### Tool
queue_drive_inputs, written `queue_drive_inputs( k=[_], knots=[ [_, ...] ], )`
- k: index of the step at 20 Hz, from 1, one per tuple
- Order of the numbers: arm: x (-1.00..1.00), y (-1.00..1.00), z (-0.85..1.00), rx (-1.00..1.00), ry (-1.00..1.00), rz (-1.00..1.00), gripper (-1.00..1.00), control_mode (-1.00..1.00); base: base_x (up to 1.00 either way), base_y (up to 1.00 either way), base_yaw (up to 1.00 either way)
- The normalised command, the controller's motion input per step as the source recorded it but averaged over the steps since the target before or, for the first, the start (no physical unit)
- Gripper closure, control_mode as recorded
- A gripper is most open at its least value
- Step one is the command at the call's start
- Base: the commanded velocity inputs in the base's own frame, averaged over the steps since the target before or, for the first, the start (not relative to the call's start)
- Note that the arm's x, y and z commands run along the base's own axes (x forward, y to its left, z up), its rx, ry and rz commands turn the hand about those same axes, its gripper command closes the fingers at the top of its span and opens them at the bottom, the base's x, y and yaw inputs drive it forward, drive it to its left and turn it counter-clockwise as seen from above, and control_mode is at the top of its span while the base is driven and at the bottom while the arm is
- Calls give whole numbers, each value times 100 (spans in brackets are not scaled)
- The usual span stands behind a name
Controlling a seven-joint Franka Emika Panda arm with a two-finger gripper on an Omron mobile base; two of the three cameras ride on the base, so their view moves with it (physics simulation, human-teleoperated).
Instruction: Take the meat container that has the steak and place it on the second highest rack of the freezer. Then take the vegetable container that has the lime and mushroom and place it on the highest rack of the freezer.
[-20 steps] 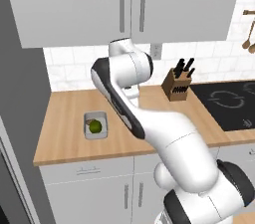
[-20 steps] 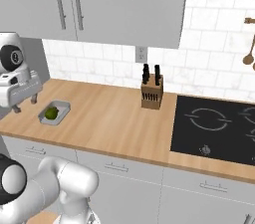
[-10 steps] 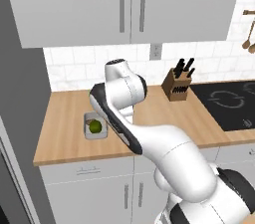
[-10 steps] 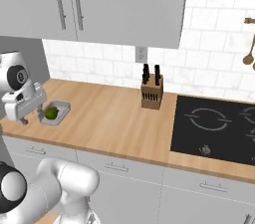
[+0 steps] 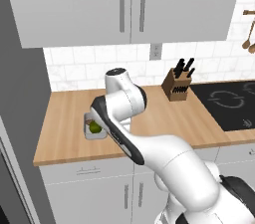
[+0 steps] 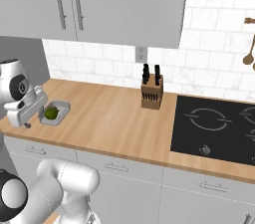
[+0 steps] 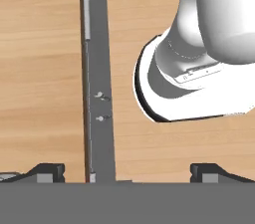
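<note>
I see the small grey rectangular vegetable tray [image 6: 55, 112] with the round dark-green lime [image 6: 51, 113] on the wooden counter [image 6: 109, 123]. My two-finger gripper [image 6: 27, 124] hangs just beside the tray's near end, fingers spread, holding nothing.

A wooden tabletop [image 6: 104, 123] runs under white wall cupboards [image 6: 94, 4] and a tiled wall. At its left end sits a small grey tray [image 6: 55, 112] holding a dark-green lime [image 6: 51, 113]. The claw [image 6: 27, 124] hangs just beside the tray, at its left, at the tabletop's front edge (its fingers are too small to tell whether they stand apart). A knife block [image 6: 151, 93] stands near the wall, well apart from the tray. A black stovetop [image 6: 216, 123] lies at the right, with wooden spoons [image 6: 249, 44] hanging above.
</note>
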Motion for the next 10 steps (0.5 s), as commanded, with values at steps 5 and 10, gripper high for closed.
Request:
queue_drive_inputs(
  k=[5, 10],
  knots=[
    [30, 30, 0, 0, 1, -5, -100, -100, 0, 0, 0],
    [36, 17, -2, 0, 0, -2, -100, -100, 0, 0, 0]
  ],
)
